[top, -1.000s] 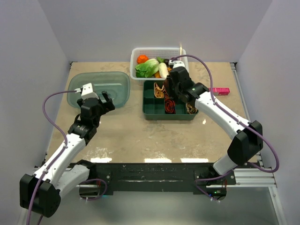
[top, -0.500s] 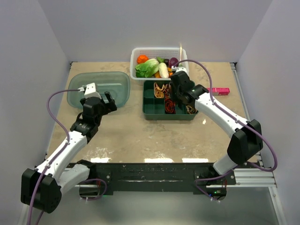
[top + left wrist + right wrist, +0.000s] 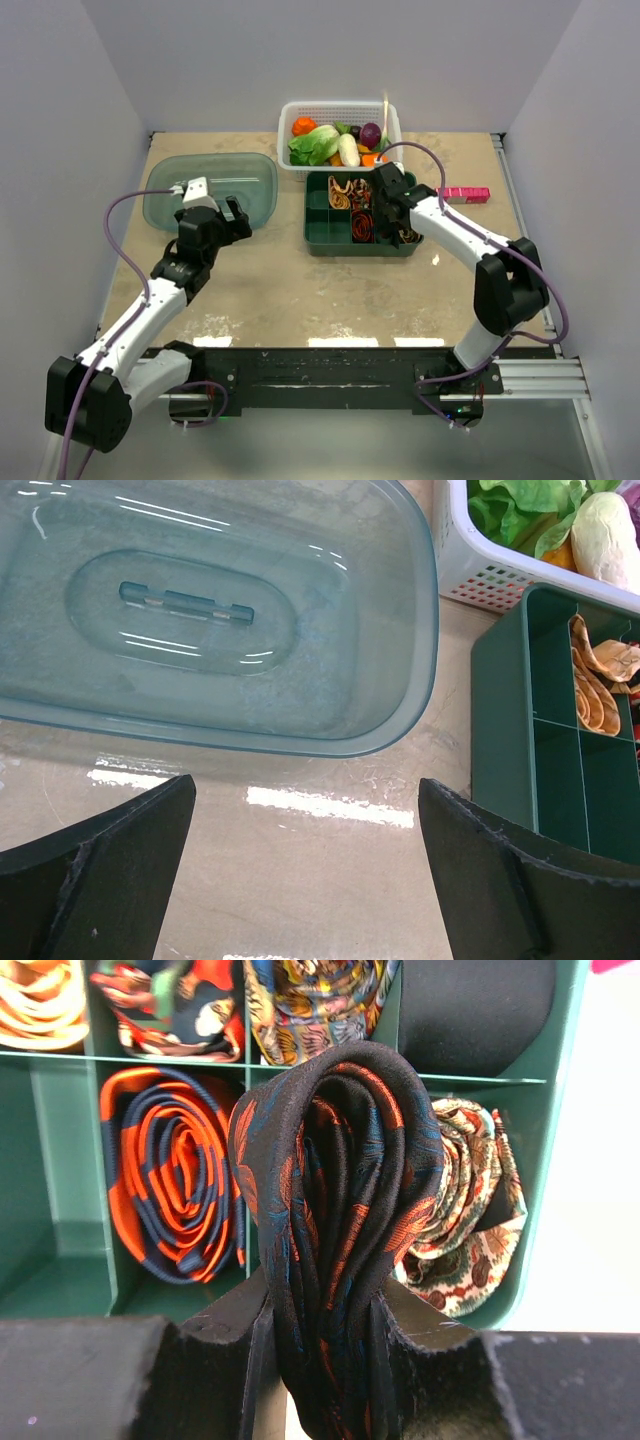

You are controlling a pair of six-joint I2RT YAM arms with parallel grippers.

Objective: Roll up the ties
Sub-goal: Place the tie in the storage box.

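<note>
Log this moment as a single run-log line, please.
right gripper: shut on black tie, above green tray | left gripper: open, empty, near teal lid

We can read no text, label, brand, number or sign in any of the views. The pink box (image 3: 468,194) near the right edge of the table (image 3: 300,290) is too small for us to tell whether it carries any print.
</note>
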